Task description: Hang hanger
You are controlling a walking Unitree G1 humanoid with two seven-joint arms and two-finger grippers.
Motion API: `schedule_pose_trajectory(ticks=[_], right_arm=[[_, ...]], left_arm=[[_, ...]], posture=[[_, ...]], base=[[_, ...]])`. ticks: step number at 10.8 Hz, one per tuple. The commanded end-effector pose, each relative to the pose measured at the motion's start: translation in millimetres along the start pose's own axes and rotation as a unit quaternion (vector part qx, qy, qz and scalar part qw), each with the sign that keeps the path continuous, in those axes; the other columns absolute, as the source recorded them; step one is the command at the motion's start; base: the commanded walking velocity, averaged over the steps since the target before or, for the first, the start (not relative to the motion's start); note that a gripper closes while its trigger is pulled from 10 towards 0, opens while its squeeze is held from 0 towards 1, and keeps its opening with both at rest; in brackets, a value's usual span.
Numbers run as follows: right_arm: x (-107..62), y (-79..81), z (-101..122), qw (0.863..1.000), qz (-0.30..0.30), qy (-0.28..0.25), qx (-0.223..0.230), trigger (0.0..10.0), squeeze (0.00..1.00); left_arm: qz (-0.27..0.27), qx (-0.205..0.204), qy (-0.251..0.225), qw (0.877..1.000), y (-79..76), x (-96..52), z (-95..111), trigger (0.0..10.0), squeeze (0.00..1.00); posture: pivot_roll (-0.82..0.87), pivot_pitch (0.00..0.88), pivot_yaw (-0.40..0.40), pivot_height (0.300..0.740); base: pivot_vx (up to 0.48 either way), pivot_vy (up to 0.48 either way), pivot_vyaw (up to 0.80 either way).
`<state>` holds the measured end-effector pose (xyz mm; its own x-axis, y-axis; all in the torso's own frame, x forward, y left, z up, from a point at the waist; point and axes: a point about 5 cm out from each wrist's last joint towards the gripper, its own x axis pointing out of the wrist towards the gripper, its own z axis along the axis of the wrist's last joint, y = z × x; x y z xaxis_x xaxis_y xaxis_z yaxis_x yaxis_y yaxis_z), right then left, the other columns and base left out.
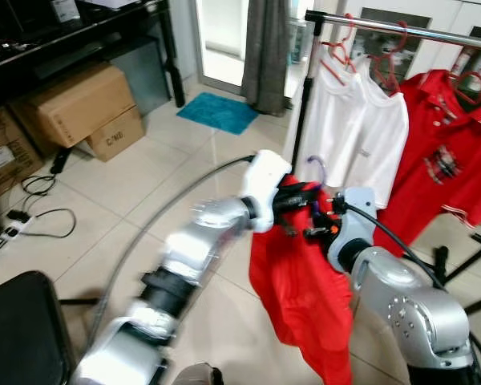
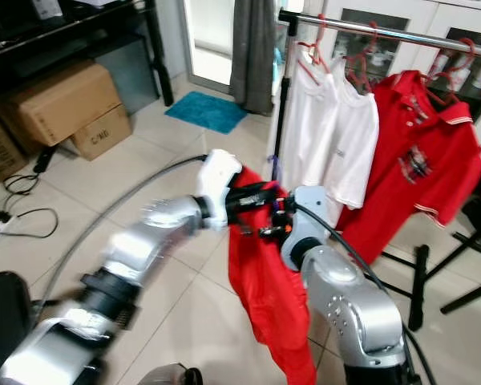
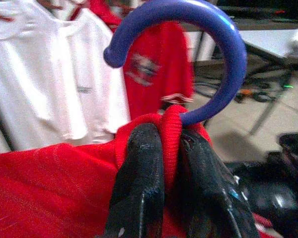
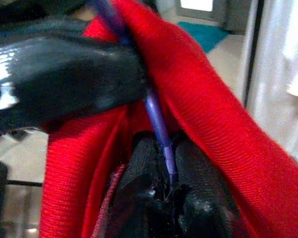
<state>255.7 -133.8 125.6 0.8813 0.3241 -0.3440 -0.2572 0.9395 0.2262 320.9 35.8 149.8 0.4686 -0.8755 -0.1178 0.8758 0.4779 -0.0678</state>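
While both arms are reaching out ahead of the robot, the left gripper (image 3: pixel 171 163) is pinching the red collar of a red knit polo shirt (image 1: pixel 305 297) just under the curved blue plastic hanger hook (image 3: pixel 208 49), fingers closed tight on fabric w/ the hook neck rising out between them. That grip is prob. keeping the hook upright and free so it can catch the bar.

The right gripper (image 4: pixel 166 193) is closing narrowly on the thin blue hanger arm (image 4: pixel 156 119) inside the shirt, red cloth draping over it on both sides. It's likely steadying the hanger from below so the garment isn't swinging or twisting while it's being carried.

Landmark: the silver metal clothes rail (image 1: pixel 401 30). The held shirt is hanging below and in front of that rail, well apart from it, its hem dangling toward the pale tiled floor (image 1: pixel 152 184). The black upright post (image 1: pixel 302 96) of the rail is standing just behind the grippers. Already on the rail: two white t-shirts (image 1: pixel 361 136) on red hangers, then a red polo w/ white-trimmed collar (image 1: pixel 441 160) further toward the robot's right.

Judgement: the hook isn't on the rail yet; it's sitting lower than the bar, so both arms need raising and moving fwd. Hook opening is facing the robot's left in the head view, so approach angle matters. Free rail space isn't clear from here.
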Motion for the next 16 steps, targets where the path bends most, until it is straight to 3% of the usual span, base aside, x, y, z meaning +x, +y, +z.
schedule_pose_trajectory(ticks=[1,4,6,7,8,10,12,13,14,15,16], right_arm=[[-16.5,-44.6,1.4,0.993,-0.113,-0.011,0.006,0.0,0.0],[-14.1,-38.7,4.8,0.995,-0.096,-0.02,0.005,0.0,0.0],[-13.7,-38.0,5.4,0.995,-0.093,-0.021,0.003,0.0,0.0],[-13.8,-37.8,5.8,0.996,-0.092,-0.021,0.0,0.0,0.0],[-14.0,-38.2,6.2,0.996,-0.092,-0.022,-0.003,0.0,0.0],[-12.9,-35.8,7.0,0.996,-0.09,-0.024,-0.007,0.0,0.0],[-11.3,-35.6,8.9,0.995,-0.092,-0.03,-0.008,0.0,0.0],[-10.7,-35.6,9.6,0.995,-0.093,-0.032,-0.007,0.0,0.0],[-10.0,-35.0,10.1,0.995,-0.093,-0.034,-0.008,0.0,0.0],[-9.8,-34.5,10.3,0.995,-0.093,-0.035,-0.008,0.0,0.0],[-8.9,-33.2,10.1,0.995,-0.091,-0.036,-0.008,0.0,0.0]], left_arm=[[0.109,-0.022,-0.023,0.993,48.3,-52.4,4.5,0.0,0.0],[0.019,-0.08,-0.073,0.994,43.2,-68.5,13.0,0.0,0.0],[-0.066,-0.106,-0.06,0.99,31.2,-79.2,11.8,0.0,0.0],[-0.072,-0.109,-0.049,0.99,32.5,-85.1,9.3,0.0,0.0],[-0.035,-0.094,-0.041,0.994,40.0,-85.6,7.6,0.0,0.0],[0.084,0.008,-0.008,0.996,49.1,-69.9,4.9,0.0,0.0],[0.116,0.035,-0.03,0.992,35.6,-49.1,5.2,0.0,0.0],[0.115,0.027,-0.041,0.992,26.0,-39.3,5.2,2.8,0.0],[0.128,0.025,-0.04,0.991,19.3,-30.4,1.2,10.0,0.0],[0.129,0.048,-0.034,0.99,17.4,-29.6,-0.1,10.0,0.96],[0.144,0.062,-0.041,0.987,18.4,-32.4,-0.4,10.0,1.0]], posture=[[0.04,0.024,0.052,0.74],[0.04,0.023,0.048,0.74],[0.04,0.022,0.047,0.74],[0.04,0.021,0.049,0.74],[0.04,0.018,0.05,0.74],[0.04,0.009,0.048,0.74],[0.05,0.004,0.048,0.74],[0.04,0.001,0.049,0.74],[0.04,0.0,0.052,0.74],[0.04,0.0,0.052,0.74],[0.04,0.0,0.05,0.74]], base=[[0.0,0.0,0.0],[0.0,0.0,0.0],[0.0,0.0,0.0],[0.0,0.0,0.0],[0.0,0.0,0.0],[0.0,0.0,0.0],[0.0,0.0,0.0],[0.0,0.0,0.0],[0.0,0.0,0.0],[0.0,0.0,0.0],[0.0,0.0,0.0]])
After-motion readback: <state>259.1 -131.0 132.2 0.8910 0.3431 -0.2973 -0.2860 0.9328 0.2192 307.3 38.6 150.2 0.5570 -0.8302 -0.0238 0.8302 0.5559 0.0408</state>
